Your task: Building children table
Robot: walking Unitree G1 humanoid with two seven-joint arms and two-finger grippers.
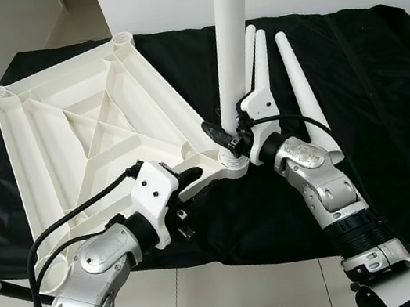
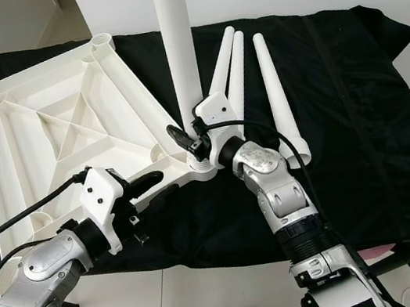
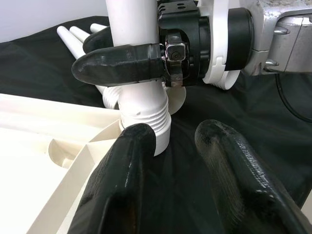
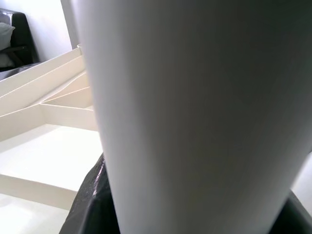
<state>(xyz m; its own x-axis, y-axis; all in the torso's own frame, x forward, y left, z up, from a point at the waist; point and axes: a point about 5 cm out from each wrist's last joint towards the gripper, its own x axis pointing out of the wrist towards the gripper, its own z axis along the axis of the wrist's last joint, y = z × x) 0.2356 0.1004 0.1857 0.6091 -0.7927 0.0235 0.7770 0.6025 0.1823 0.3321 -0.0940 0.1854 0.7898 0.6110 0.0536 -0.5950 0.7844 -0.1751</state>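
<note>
- White table leg (image 1: 229,30) stands upright in the tabletop's (image 1: 81,127) near corner socket, right gripper (image 1: 228,137) pinching it.
- Left gripper (image 1: 186,179), fingers spread, at the socket's 8 o'clock.
- Three spare legs (image 1: 296,82) lie at 2 o'clock.

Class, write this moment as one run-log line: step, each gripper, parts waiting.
step: leg upright in corner socket of tabletop | right gripper: shut on leg | left gripper: open, by socket | waiting: three legs on cloth

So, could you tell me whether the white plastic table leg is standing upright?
Upright: the white plastic table leg stands in the tabletop's corner socket, right gripper around it.
</note>
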